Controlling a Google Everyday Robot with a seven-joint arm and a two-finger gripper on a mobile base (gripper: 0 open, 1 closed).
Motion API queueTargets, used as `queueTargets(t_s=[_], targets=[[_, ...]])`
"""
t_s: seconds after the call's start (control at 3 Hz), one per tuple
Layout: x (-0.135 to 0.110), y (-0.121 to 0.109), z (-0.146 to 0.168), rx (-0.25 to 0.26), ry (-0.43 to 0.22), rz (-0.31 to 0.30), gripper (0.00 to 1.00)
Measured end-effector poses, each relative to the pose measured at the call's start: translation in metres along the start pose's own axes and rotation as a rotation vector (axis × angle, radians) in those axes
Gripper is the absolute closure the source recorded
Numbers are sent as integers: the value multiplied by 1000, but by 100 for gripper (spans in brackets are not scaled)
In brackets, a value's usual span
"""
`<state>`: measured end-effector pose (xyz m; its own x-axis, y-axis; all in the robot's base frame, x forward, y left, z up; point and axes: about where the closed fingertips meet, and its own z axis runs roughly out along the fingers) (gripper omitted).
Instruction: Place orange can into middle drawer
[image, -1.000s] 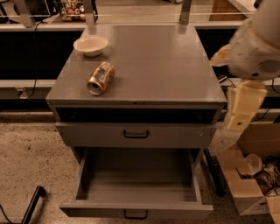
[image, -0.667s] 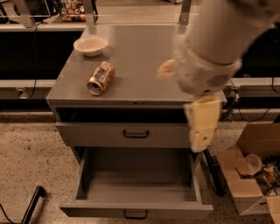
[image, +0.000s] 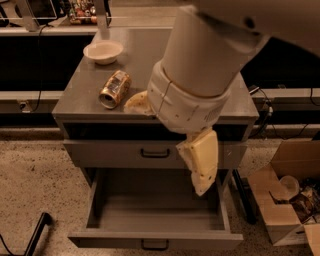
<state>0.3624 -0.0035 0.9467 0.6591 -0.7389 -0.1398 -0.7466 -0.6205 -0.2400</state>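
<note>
Two drawers on the table (image: 75, 102) front: upper drawer (image: 110, 152) shut, lower drawer (image: 155, 241) pulled out at bottom center of frame. Can (image: 114, 89) lies on its side on the table top, upper left, one metal end toward the camera, near the bowl (image: 103, 51) but apart from it. My tool (image: 165, 145) sits mid-frame at the table's front edge, gripping nothing. Its fingers (image: 202, 160) are spread wide: one points left, just beside the can, can't tell if it touches; the other hangs over the pulled-out drawer. Cardboard box (image: 280, 200) at lower right.
</note>
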Motion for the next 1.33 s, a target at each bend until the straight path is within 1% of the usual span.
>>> queueTargets(t_s=[0.33, 0.67, 1.0, 1.33], targets=[[7, -16, 7, -25, 50, -29, 0], [53, -56, 11, -17, 149, -110, 0], [95, -105, 14, -22, 238, -258, 0], [124, -155, 23, -60, 301, -341, 0]])
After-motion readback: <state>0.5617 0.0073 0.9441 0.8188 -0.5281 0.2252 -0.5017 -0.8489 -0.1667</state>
